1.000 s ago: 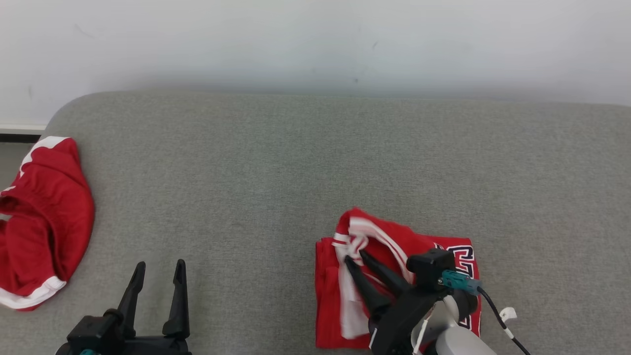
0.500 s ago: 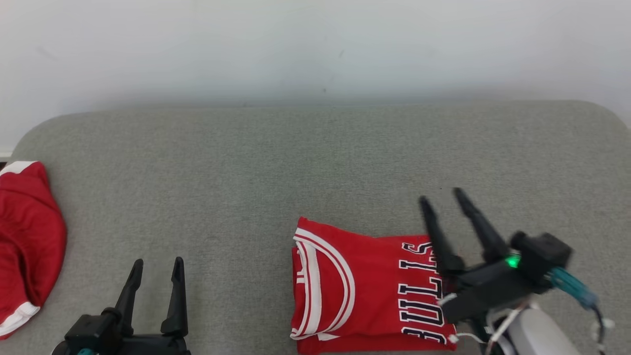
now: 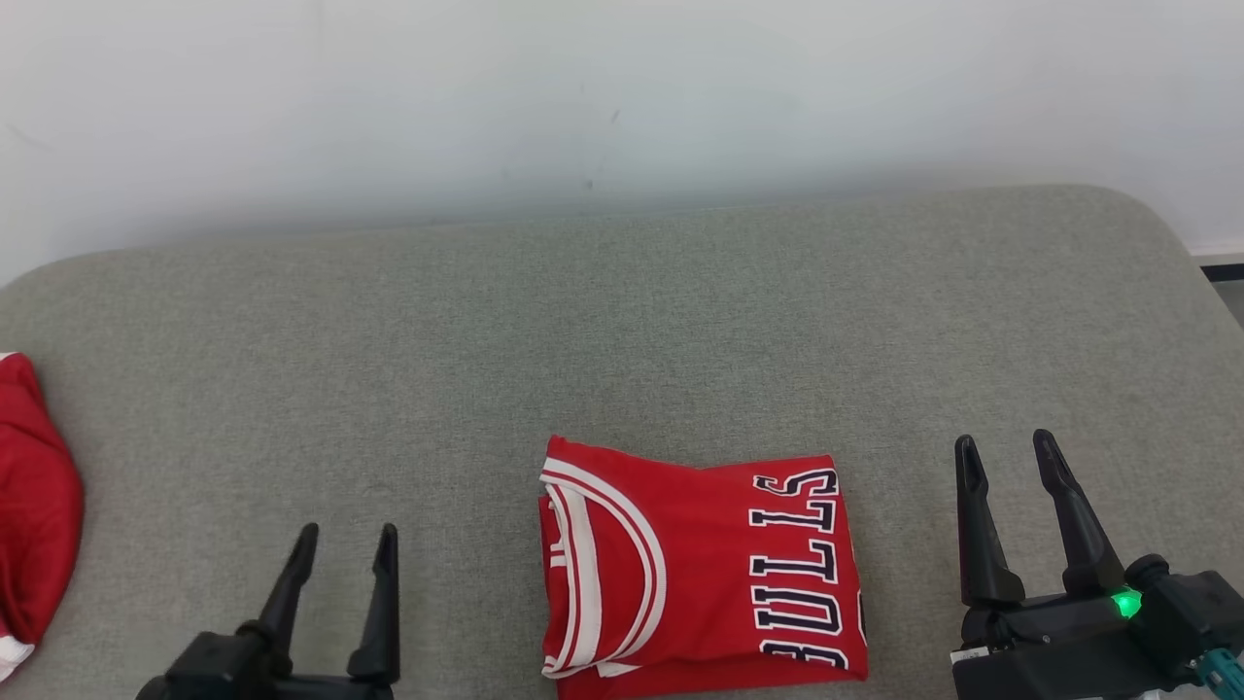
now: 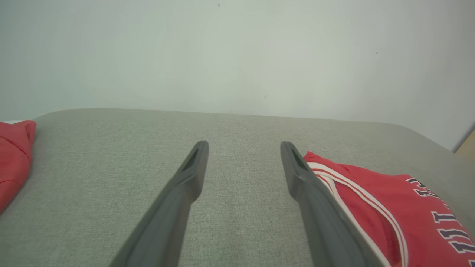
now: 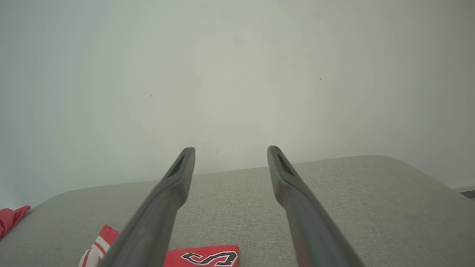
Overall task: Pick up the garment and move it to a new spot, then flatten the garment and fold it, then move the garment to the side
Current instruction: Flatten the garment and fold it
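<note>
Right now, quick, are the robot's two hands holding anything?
Left gripper: open, holding nothing.
Right gripper: open, holding nothing.

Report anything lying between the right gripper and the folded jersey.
Nothing visible does. Bare grey surface separates the open right gripper from the folded jersey, which lies to its left. The other red garment sits far off at the left edge.
</note>
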{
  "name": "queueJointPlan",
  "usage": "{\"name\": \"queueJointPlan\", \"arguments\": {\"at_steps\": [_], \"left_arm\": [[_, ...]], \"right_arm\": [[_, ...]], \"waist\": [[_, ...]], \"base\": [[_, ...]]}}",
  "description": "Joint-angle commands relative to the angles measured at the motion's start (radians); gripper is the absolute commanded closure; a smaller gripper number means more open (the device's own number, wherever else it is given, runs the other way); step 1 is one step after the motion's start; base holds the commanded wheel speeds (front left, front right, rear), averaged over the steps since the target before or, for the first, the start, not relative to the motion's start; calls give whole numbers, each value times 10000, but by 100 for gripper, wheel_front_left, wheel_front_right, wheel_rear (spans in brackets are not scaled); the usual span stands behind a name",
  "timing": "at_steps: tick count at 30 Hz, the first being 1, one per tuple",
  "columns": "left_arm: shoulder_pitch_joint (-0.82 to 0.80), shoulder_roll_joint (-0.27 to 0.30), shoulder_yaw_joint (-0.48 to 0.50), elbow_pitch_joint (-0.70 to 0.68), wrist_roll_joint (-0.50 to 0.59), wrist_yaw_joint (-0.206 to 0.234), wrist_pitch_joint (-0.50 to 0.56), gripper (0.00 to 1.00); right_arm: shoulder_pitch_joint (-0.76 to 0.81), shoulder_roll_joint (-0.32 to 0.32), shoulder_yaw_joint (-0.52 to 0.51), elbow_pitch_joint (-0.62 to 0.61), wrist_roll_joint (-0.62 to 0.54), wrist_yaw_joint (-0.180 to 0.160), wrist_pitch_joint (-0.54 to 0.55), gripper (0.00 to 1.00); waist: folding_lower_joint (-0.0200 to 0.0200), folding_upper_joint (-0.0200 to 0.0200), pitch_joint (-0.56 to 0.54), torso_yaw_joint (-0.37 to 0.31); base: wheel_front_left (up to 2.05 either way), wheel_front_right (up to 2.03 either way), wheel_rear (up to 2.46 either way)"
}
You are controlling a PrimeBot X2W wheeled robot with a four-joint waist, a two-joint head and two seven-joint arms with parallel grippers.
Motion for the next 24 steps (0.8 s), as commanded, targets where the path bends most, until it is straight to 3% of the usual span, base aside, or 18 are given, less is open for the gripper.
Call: {"name": "queueJointPlan", "arguments": {"at_steps": [1, 14, 24], "left_arm": [[184, 112, -199, 21, 27, 7, -8, 0], [450, 565, -3183, 982, -371, 7, -8, 0], [-211, 641, -4010, 2245, -789, 7, -8, 0]], "right_arm": [[82, 104, -5, -177, -151, -27, -43, 0], [16, 216, 188, -254, -451, -27, -50, 0], [-173, 180, 252, -216, -540, -27, -50, 0]], "waist": [[0, -1, 8, -68], [0, -1, 110, -286], [0, -1, 524, -762]], "base": [[0, 0, 0], [0, 0, 0], [0, 0, 0]]}}
